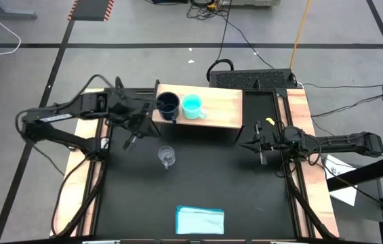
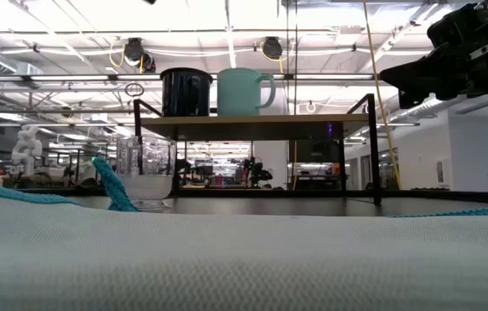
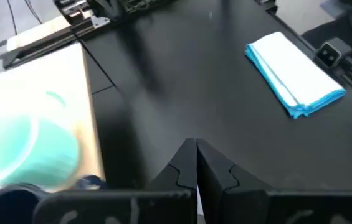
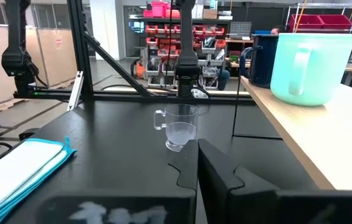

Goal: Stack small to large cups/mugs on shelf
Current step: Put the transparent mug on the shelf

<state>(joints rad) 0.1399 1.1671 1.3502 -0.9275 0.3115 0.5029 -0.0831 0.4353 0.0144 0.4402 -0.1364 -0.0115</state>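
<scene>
The light-wood shelf (image 1: 218, 112) stands at the table's far middle. The navy mug (image 1: 167, 105) and the turquoise mug (image 1: 192, 106) stand upright side by side on its left part, as the low view also shows for the navy mug (image 2: 186, 92) and the turquoise mug (image 2: 244, 92). The clear glass cup (image 1: 166, 156) stands upright on the black table in front of the shelf's left end. My left gripper (image 3: 195, 155) is shut and empty, just left of the shelf near the navy mug (image 3: 7, 199). My right gripper (image 4: 197, 155) is shut and empty, right of the shelf, pointing toward the glass cup (image 4: 179, 127).
A folded light blue cloth (image 1: 200, 220) lies at the table's near edge, middle. Wooden strips (image 1: 299, 115) edge the black table. A black box with cables (image 1: 252, 78) sits behind the shelf. Open black table lies between the glass cup and the cloth.
</scene>
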